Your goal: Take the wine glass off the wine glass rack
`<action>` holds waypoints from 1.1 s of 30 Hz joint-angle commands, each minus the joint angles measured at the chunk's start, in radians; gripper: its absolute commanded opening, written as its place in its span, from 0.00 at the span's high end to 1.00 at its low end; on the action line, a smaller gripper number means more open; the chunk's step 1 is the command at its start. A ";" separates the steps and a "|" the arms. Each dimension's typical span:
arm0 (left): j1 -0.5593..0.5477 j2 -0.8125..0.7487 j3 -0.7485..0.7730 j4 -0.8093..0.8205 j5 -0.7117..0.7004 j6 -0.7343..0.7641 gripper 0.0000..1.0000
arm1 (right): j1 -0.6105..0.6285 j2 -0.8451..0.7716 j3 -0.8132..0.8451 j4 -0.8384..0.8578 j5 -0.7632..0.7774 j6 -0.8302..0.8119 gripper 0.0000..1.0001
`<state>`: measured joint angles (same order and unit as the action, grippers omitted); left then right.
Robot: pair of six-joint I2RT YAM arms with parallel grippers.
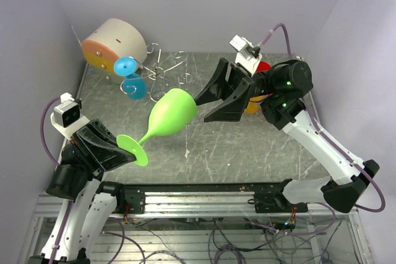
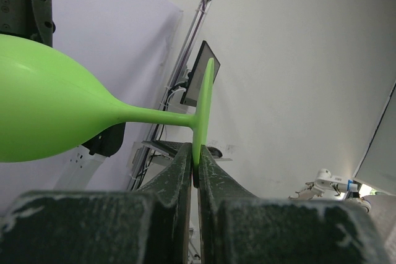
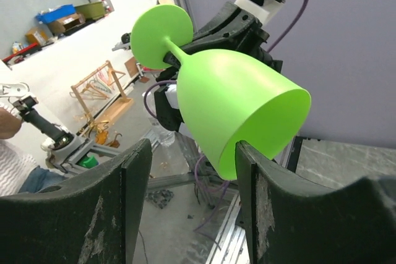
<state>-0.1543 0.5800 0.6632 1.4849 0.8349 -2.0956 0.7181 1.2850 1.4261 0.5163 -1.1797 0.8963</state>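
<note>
A green wine glass hangs tilted in the air over the table, clear of the silver wire wine glass rack at the back. My left gripper is shut on the rim of its round foot, with the thin disc pinched between the fingertips. In the left wrist view the bowl fills the left side. My right gripper is open at the bowl's mouth. In the right wrist view the bowl's rim sits just beyond the right finger; I cannot tell whether they touch.
A blue wine glass hangs on the rack's left side. A beige-and-orange cylinder stands at the back left. Orange and red objects sit behind my right gripper. Purple walls close in the table on the left, back and right.
</note>
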 commanded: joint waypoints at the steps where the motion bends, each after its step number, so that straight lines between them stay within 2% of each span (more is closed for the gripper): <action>1: -0.010 -0.001 -0.005 0.245 0.001 -0.073 0.87 | 0.032 -0.009 -0.015 0.092 0.028 0.017 0.45; 7: -0.011 -0.004 -0.007 0.245 -0.005 -0.066 0.88 | 0.082 0.010 -0.020 0.105 0.041 0.007 0.47; 12: -0.011 -0.009 -0.019 0.245 -0.007 -0.062 0.88 | 0.109 0.020 -0.031 0.131 0.047 0.012 0.56; 16: -0.011 -0.012 -0.034 0.245 -0.011 -0.058 0.89 | 0.115 0.022 -0.037 0.129 0.048 0.002 0.82; 18: -0.011 -0.015 -0.043 0.245 -0.011 -0.055 0.89 | 0.116 0.016 -0.035 0.107 0.054 -0.024 1.00; 19: -0.011 -0.018 -0.048 0.245 -0.012 -0.052 0.88 | 0.115 0.010 -0.030 0.073 0.061 -0.055 1.00; 20: -0.011 -0.020 -0.053 0.245 -0.013 -0.051 0.86 | 0.115 0.003 -0.023 0.030 0.069 -0.091 1.00; 23: -0.011 -0.024 -0.075 0.242 -0.014 -0.046 0.60 | 0.114 -0.030 0.000 -0.125 0.101 -0.209 1.00; 25: -0.011 -0.031 -0.093 0.236 -0.015 -0.040 0.48 | 0.112 -0.052 0.038 -0.267 0.147 -0.318 1.00; 29: -0.011 -0.060 -0.131 0.170 -0.009 0.008 0.39 | 0.107 -0.085 0.117 -0.492 0.275 -0.484 1.00; 33: -0.011 -0.121 -0.172 0.059 -0.023 0.078 0.33 | 0.103 -0.125 0.152 -0.581 0.458 -0.567 1.00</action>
<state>-0.1612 0.5209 0.5129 1.4849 0.8078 -2.0865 0.8295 1.2144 1.5272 0.0959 -0.9497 0.4965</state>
